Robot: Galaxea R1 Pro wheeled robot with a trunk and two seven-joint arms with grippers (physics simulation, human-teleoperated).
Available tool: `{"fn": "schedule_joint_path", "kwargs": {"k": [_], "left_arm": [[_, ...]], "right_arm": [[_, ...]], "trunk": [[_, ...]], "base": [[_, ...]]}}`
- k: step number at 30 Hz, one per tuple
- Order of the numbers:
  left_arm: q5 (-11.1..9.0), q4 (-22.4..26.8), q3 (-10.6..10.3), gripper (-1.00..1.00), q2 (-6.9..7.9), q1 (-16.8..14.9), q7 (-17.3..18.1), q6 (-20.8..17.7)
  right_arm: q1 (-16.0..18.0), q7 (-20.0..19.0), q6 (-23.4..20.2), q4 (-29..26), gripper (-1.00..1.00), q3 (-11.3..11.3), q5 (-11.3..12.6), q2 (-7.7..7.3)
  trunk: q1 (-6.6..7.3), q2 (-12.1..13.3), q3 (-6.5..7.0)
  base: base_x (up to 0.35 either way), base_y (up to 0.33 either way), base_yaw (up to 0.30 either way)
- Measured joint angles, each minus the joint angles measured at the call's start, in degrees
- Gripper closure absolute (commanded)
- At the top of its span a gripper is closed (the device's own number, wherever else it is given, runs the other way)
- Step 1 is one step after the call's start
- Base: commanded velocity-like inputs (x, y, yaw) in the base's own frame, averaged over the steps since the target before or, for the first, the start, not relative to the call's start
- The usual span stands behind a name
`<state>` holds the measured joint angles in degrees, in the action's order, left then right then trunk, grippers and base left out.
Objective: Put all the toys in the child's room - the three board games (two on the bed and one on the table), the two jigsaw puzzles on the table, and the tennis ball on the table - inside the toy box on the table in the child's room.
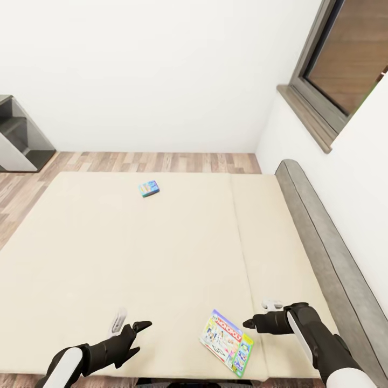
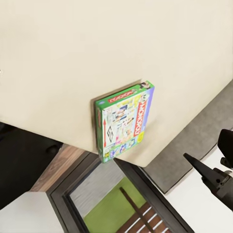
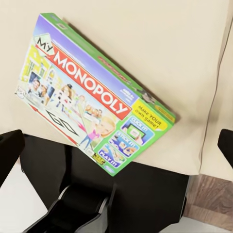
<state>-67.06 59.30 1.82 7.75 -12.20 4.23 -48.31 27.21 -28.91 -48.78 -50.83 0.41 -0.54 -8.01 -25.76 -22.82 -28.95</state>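
Two board games lie on the bed's beige mattress (image 1: 161,258). A small blue one (image 1: 149,188) rests far out near the bed's far long side. The green-edged Monopoly box (image 1: 227,341) lies flat at the near edge, and in the right wrist view one corner of this box (image 3: 92,97) pokes past the mattress edge. My right gripper (image 1: 260,314) hovers open just right of it, nothing between its fingers (image 3: 9,153). To the left of the Monopoly box (image 2: 124,119), my left gripper (image 1: 131,323) is open and empty above the mattress. The table, toy box, puzzles and tennis ball are out of view.
A grey padded headboard (image 1: 328,253) runs along the bed's right side under a dark-framed window (image 1: 345,59). A dark stepped cabinet (image 1: 19,143) stands at the far left on the wood-plank floor (image 1: 161,161). White walls close off the back.
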Motion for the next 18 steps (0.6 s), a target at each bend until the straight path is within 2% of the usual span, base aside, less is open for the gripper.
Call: {"fn": "schedule_joint_path", "kwargs": {"k": [10, 18], "left_arm": [[0.00, 0.01, 0.00, -1.00, 0.00, 0.00, -0.01, 0.00], [0.00, 0.02, -0.07, -1.00, 0.00, 0.00, 0.04, 0.00]], "right_arm": [[0.27, 0.00, 0.00, -0.02, -1.00, -0.01, 0.04, -0.10], [2.01, 0.07, 0.11, 0.19, -1.00, -0.19, 0.01, -0.22]], "trunk": [[0.00, 0.00, -0.93], [0.00, 0.00, -1.67]], "base": [[0.000, 0.000, 0.000], [0.000, 0.000, 0.000]]}}
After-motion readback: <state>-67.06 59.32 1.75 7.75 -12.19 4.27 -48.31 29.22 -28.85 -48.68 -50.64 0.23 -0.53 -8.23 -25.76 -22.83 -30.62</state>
